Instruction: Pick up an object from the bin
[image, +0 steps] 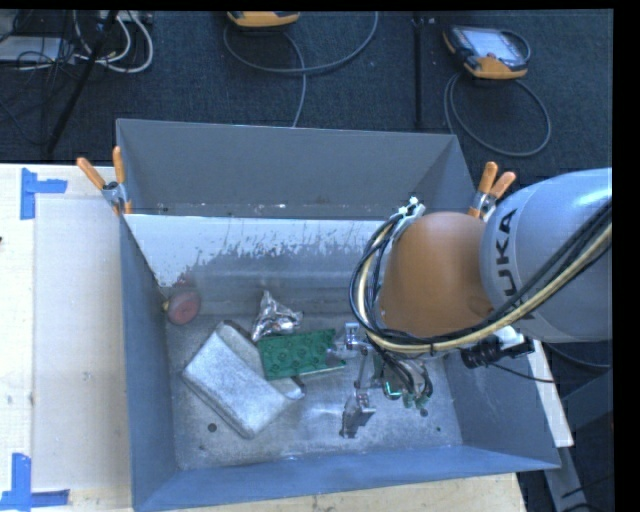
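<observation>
My gripper (354, 408) hangs low over the bin floor at the front right of the middle, below the arm's orange cover. Nothing shows in it. Just to its left lies a flat green studded plate (297, 353), its right end close to the gripper. A crumpled piece of silver foil (273, 318) rests behind the plate's left end. A pale grey rectangular block (235, 382) lies tilted at the left front, touching the green plate's left corner.
A small pinkish-brown round thing (183, 305) sits at the left, near the foot of the sloping back wall. The arm and its cables cover the bin's right part. Bare floor lies in front of the gripper.
</observation>
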